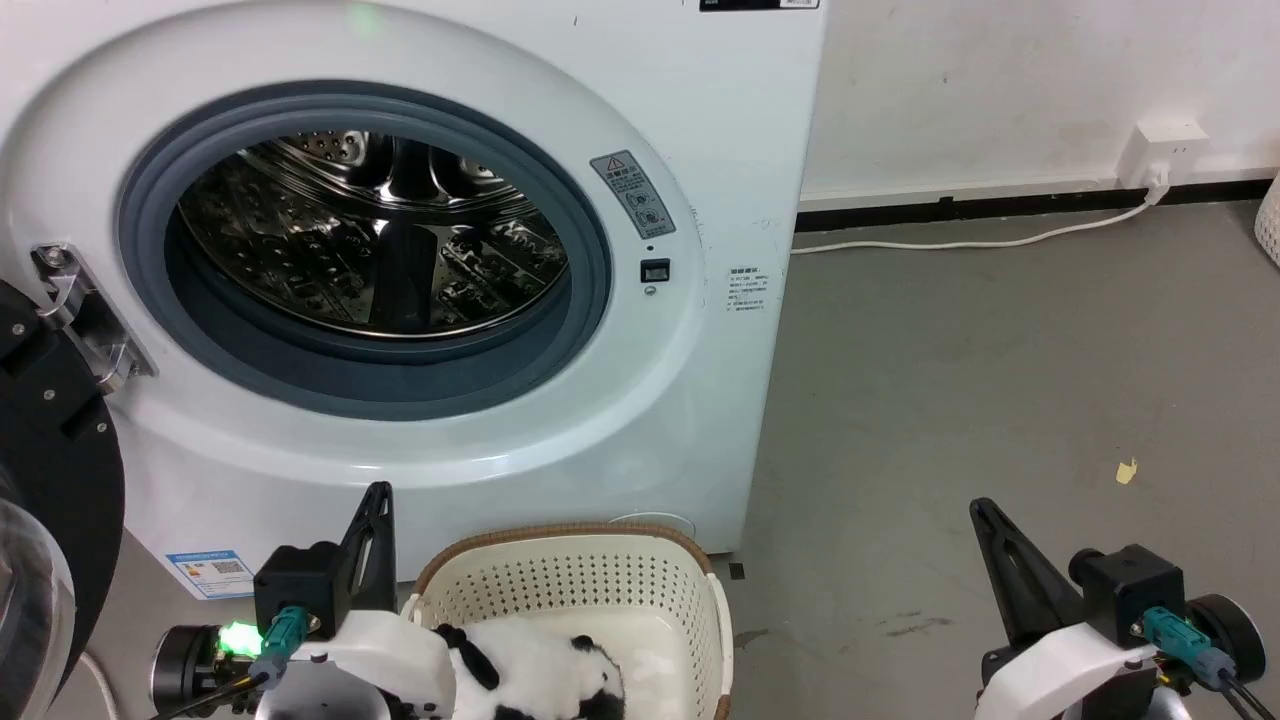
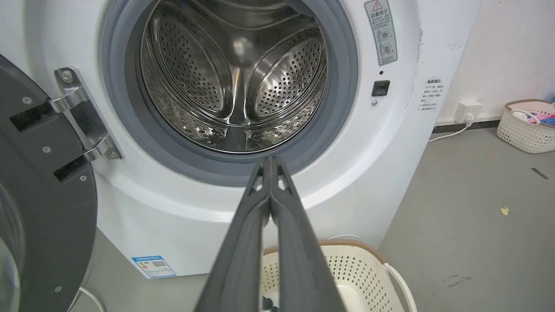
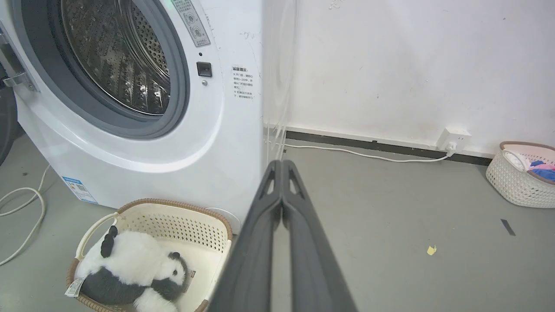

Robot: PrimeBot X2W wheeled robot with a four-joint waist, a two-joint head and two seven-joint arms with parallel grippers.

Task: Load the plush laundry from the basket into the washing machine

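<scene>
Plush laundry (image 3: 130,268) in basket (image 3: 173,206) beneath left claw (image 2: 269,161); it and right claw (image 3: 282,164) clenched, empty

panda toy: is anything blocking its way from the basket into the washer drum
Nothing visible does. The panda lies in the basket on the floor right in front of the washer; the door is swung aside to the left and the drum looks empty. It only has to rise over the basket wall and the grey gasket.

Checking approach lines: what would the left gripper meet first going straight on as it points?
Probably the lower arc of the grey gasket on the washing machine, where the shut left gripper points; depth is unclear, it might enter the drum.
</scene>
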